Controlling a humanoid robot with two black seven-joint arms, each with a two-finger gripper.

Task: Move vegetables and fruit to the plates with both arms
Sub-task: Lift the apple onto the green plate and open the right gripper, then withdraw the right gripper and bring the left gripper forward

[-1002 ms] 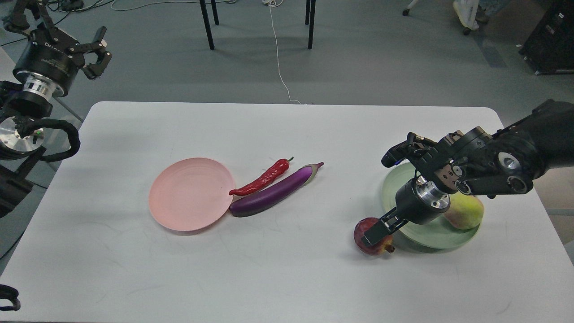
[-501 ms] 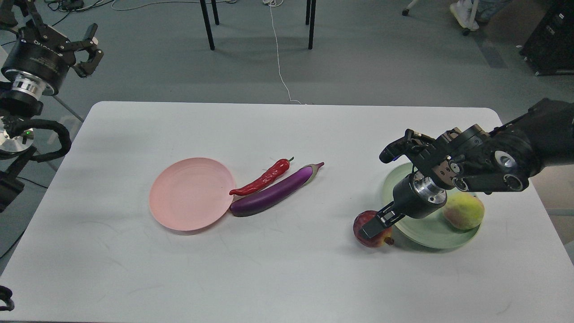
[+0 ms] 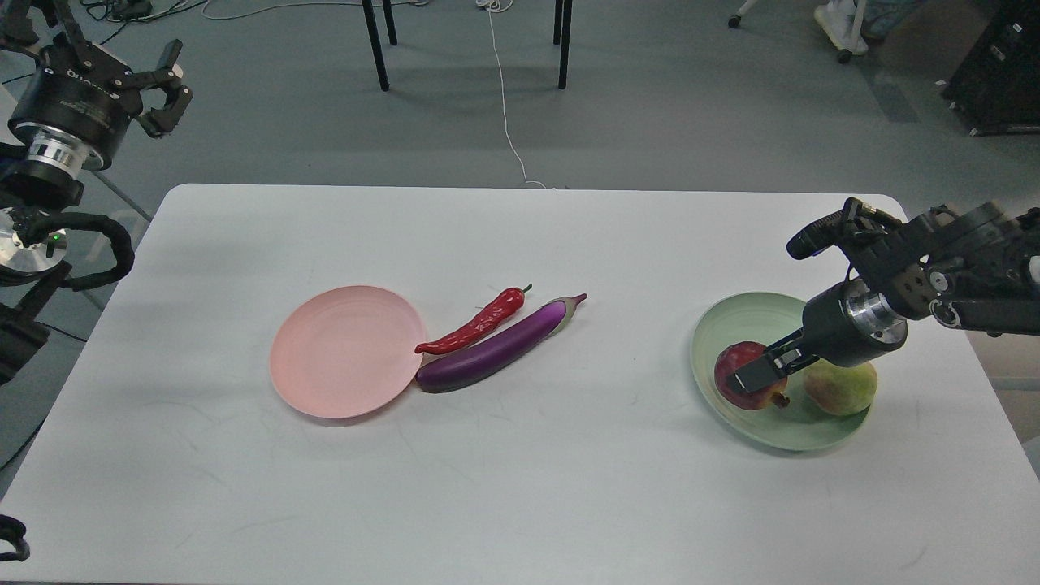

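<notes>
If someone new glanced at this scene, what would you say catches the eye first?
Probably the right gripper on the pomegranate over the green plate, beside the yellow-green fruit. Next, the red chili pepper and purple eggplant lying side by side mid-table, by the empty pink plate.

Single head view: you look forward and down from above the near edge of the white table (image 3: 520, 487), which fills the mid-distance; grey floor (image 3: 666, 114) lies toward 12 o'clock (no second view overlaps).
</notes>
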